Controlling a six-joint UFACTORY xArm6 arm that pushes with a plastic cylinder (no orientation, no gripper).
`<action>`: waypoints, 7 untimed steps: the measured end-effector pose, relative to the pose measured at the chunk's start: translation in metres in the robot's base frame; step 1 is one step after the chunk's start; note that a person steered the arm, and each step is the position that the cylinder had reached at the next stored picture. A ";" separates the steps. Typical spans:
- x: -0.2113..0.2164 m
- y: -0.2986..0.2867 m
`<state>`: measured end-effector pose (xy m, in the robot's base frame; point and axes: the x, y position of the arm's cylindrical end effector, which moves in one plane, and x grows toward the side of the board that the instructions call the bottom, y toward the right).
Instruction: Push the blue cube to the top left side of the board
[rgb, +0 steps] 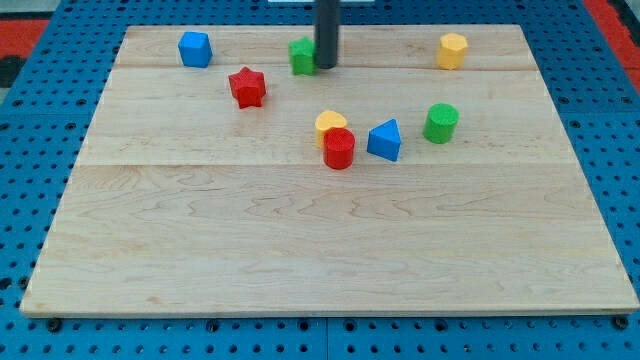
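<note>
The blue cube (195, 48) sits near the board's top left corner. My tip (326, 66) is at the end of the dark rod near the view's top centre, well to the right of the blue cube. It stands right beside a green block (302, 56), at that block's right edge; I cannot tell whether it touches.
A red star block (247, 87) lies below and between the blue cube and the green block. A yellow block (330, 124), a red cylinder (339, 148), a blue triangular block (385, 140) and a green cylinder (440, 122) cluster mid-board. A yellow hexagonal block (452, 50) sits top right.
</note>
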<state>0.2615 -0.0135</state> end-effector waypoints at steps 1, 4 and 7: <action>-0.006 0.001; -0.018 -0.108; -0.021 -0.187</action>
<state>0.2400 -0.2010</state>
